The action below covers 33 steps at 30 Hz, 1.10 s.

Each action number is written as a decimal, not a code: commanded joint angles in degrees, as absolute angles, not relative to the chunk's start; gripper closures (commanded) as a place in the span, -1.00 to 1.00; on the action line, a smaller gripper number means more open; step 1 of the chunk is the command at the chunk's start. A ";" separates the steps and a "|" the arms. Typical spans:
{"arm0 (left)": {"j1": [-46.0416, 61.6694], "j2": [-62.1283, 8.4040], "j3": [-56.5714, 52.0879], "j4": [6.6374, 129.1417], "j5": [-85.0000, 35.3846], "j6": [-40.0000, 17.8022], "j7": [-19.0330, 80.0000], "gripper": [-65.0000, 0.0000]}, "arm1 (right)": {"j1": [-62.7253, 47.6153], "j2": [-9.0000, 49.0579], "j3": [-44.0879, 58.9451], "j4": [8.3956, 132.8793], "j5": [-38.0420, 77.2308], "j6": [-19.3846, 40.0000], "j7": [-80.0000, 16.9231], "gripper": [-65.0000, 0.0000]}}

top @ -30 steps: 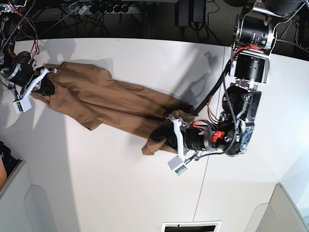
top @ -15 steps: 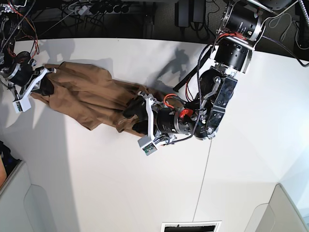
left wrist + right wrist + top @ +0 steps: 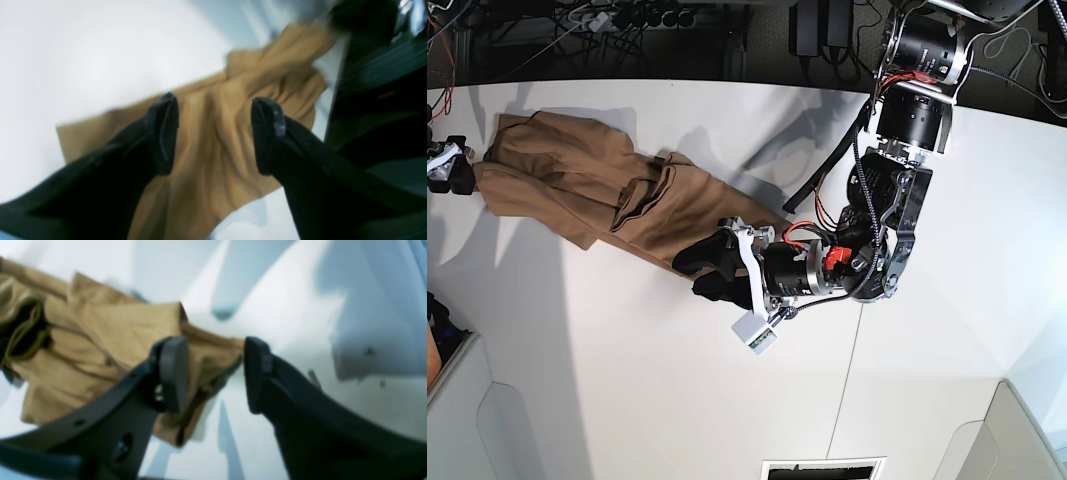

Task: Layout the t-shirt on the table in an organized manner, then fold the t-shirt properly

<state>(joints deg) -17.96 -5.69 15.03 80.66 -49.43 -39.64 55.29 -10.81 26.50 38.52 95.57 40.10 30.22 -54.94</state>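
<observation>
the right gripper (image 3: 449, 167) is seen at the far left edge of the base view, mostly cut off by the frame, just beside the left end of the t-shirt (image 3: 587, 195). in the right wrist view its fingers (image 3: 171, 373) are spread apart with nothing clamped between them; a corner of the shirt lies behind the gap, and contact cannot be told through the blur. the t-shirt is laid on the table (image 3: 627, 380) as a bunched, elongated tan-brown strip running from upper left down toward the centre, with a rumpled fold ridge near its middle. the dark seam line (image 3: 847, 390) is seen across the tabletop at lower right. the left gripper (image 3: 709, 270) is positioned well above the shirt's right end, near the table centre, pointing left. in the left wrist view its fingers (image 3: 163, 133) are held wide apart, with wrinkled cloth lying under and between them, not pinched. the left arm (image 3: 907, 130) is folded down from the upper right. cables and power strips (image 3: 627, 18) are seen beyond the far table edge.
</observation>
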 commanded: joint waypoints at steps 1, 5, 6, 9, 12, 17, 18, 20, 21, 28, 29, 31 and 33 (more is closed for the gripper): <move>-19.16 -5.56 14.87 81.62 -50.59 -40.00 54.70 -0.14 | -10.50 27.73 38.98 96.40 41.23 30.22 -53.80 0.13; -19.09 -5.69 15.03 81.60 -50.13 -40.00 54.96 -0.14 | -10.70 27.77 38.98 96.36 41.30 30.22 -53.78 0.13; -18.98 -5.78 15.03 81.60 -49.98 -40.00 55.24 -0.14 | -10.74 27.77 38.98 96.29 40.91 30.20 -53.78 0.13; -18.04 -6.76 15.03 81.60 -49.93 -40.00 55.96 -0.14 | -11.35 27.75 38.98 95.68 39.09 29.74 -52.69 0.13; -16.40 -8.21 15.03 81.60 -49.91 -40.00 55.96 -0.14 | -11.29 27.75 38.98 92.86 38.83 29.76 -52.29 0.06; -13.74 -9.58 14.96 81.60 -49.91 -40.00 55.51 -0.14 | -11.27 27.64 38.98 87.31 41.12 29.82 -51.75 -0.26; -13.45 -9.56 14.90 81.60 -49.91 -40.00 55.51 -0.14 | -11.20 27.49 38.98 86.50 41.43 29.82 -51.40 -0.26; -13.19 -9.54 14.85 81.60 -49.93 -40.00 55.51 -0.14 | -11.16 27.07 38.98 85.21 42.65 30.68 -51.40 -0.26; -13.15 -9.56 14.85 81.60 -49.91 -40.00 55.48 -0.14 | -11.16 26.63 38.98 84.88 43.29 31.22 -51.44 -0.26; -13.17 -9.52 14.85 81.60 -49.91 -40.00 55.07 -0.14 | -11.14 21.63 38.92 84.55 45.30 31.35 -52.38 -0.26; -13.15 -9.52 14.87 81.60 -49.89 -40.00 55.07 -0.14 | -11.16 20.97 38.92 84.55 45.45 31.51 -52.45 -0.26; -13.15 -9.52 14.87 81.58 -49.84 -40.00 55.07 -0.14 | -11.14 19.99 38.87 84.55 45.93 31.97 -52.56 -0.26; -13.15 -9.52 14.87 81.58 -48.99 -40.00 54.98 -0.14 | -11.14 19.20 38.87 84.58 46.46 32.21 -52.56 -0.26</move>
<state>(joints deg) -11.92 -9.52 15.07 80.62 -47.88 -39.64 56.27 -11.27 18.52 38.61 83.99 46.30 31.97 -52.12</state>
